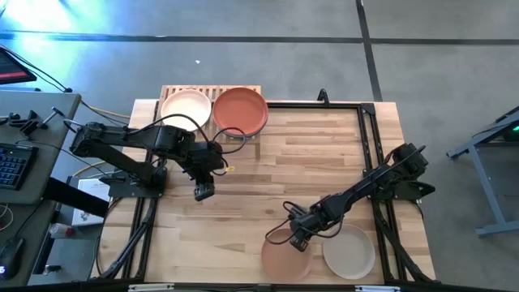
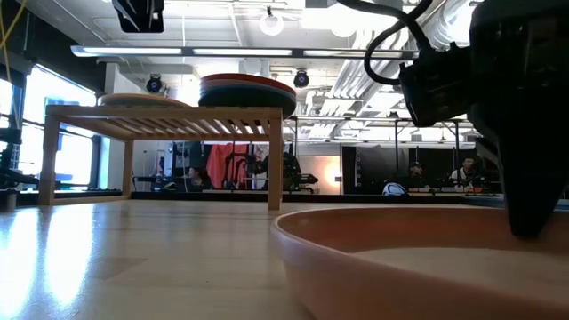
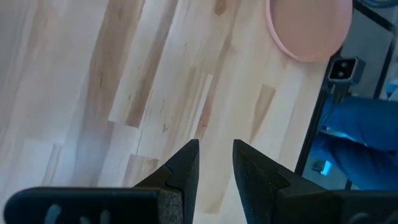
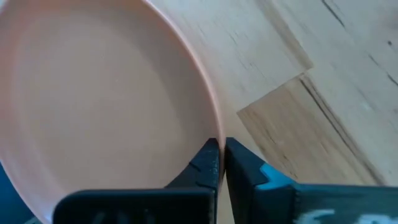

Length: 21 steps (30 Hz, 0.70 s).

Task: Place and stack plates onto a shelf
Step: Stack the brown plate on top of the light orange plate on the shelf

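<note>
The shelf (image 1: 173,91) stands at the table's far left on short legs (image 2: 275,169). It bears a pale plate (image 1: 186,108) and a stack topped by a terracotta plate (image 1: 240,109). A peach plate (image 1: 284,258) and a beige plate (image 1: 350,251) lie side by side at the near edge. My right gripper (image 4: 221,146) is shut on the peach plate's far rim. My left gripper (image 1: 203,192) hangs open above bare table near the shelf, with nothing between its fingers (image 3: 186,165). My right gripper pinches the peach plate's rim (image 4: 211,118) at the plate's far side, one finger inside the plate and one outside. The fingers come from above, slanting down. The plate looks level in the low view (image 2: 373,258), with its underside out of sight.
A black metal frame (image 1: 361,105) runs along the table's far and right edges. A desk with a keyboard (image 1: 12,166) stands left of the table. Bare wood lies between the shelf and the two near plates.
</note>
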### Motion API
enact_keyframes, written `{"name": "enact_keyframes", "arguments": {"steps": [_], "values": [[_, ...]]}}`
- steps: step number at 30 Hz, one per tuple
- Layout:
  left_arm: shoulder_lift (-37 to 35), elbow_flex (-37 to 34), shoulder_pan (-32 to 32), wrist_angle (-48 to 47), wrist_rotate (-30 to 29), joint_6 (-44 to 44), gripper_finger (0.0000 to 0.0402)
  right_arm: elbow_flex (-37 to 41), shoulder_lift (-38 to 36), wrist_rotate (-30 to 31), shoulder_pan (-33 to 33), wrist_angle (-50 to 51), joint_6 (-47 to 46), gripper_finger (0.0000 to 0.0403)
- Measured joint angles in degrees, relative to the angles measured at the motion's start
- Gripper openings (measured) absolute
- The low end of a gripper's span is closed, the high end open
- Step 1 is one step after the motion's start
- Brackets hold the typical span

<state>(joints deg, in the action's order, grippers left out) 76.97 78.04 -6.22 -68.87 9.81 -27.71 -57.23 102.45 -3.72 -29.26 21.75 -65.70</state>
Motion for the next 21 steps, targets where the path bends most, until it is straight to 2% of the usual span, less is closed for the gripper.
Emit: {"name": "enact_keyframes", "arguments": {"steps": [9, 16, 21], "values": [[0.00, 0.00, 0.00, 0.01, -1.85, -7.59, 0.0085, -4.38, 0.00, -0.38, 0.78, 1.99, 1.35, 0.0000], [0.00, 0.00, 0.02, 0.01, -4.50, -10.92, 0.0085, -13.74, 0.00, 2.78, 4.02, 15.14, 7.67, 0.0000], [0.00, 0.00, 0.02, 0.03, -8.66, -14.07, 0.0085, -20.60, 0.00, 5.46, 7.06, 24.03, 9.21, 0.0000]]}}
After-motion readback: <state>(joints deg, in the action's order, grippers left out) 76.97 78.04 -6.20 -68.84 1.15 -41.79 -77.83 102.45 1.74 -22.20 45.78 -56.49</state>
